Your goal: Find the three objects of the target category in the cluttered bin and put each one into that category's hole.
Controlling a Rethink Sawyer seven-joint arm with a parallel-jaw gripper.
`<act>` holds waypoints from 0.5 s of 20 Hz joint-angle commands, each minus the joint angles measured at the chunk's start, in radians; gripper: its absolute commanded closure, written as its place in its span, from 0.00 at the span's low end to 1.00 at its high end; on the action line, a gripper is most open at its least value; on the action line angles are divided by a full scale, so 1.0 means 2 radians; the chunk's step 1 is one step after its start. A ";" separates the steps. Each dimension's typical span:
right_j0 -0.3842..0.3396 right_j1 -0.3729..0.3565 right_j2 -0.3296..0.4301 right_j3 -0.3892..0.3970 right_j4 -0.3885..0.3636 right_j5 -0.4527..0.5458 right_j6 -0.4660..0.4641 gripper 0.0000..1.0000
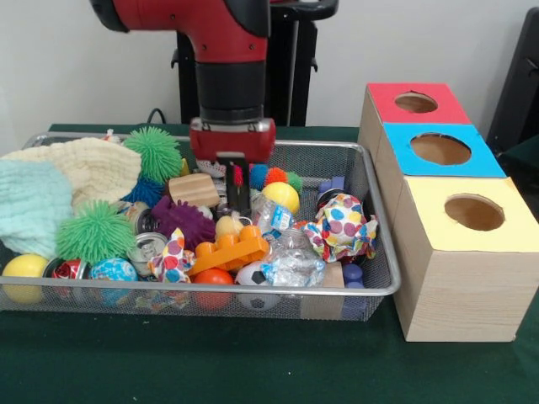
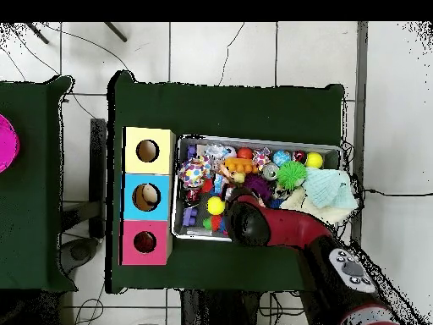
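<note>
The bin (image 1: 383, 290) of silver wire mesh is full of toys; it also shows in the overhead view (image 2: 340, 151). My gripper (image 1: 238, 202) reaches down at a slant into the clutter at the bin's middle, between a wooden block (image 1: 194, 189) and a smooth yellow ball (image 1: 282, 196). A small pale yellow soft-looking thing (image 1: 227, 225) lies just below it; I cannot tell whether it is a plush toy. No other plush toy shows clearly. The red-topped box's hole (image 1: 415, 102) is at the far right, also seen from overhead (image 2: 145, 242). In the overhead view my arm (image 2: 279, 227) covers the gripper.
Green spiky balls (image 1: 154, 153) (image 1: 94, 231), cream and mint knitted cloths (image 1: 84, 164), an orange brick (image 1: 227, 251), a polka-dot crumpled wrap (image 1: 341, 225) and crushed plastic fill the bin. The blue-topped box (image 1: 440, 149) and yellow-topped box (image 1: 473, 212) stand beside the red one.
</note>
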 commanded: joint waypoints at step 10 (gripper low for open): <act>-0.067 -0.098 0.076 0.089 -0.008 0.087 0.009 1.00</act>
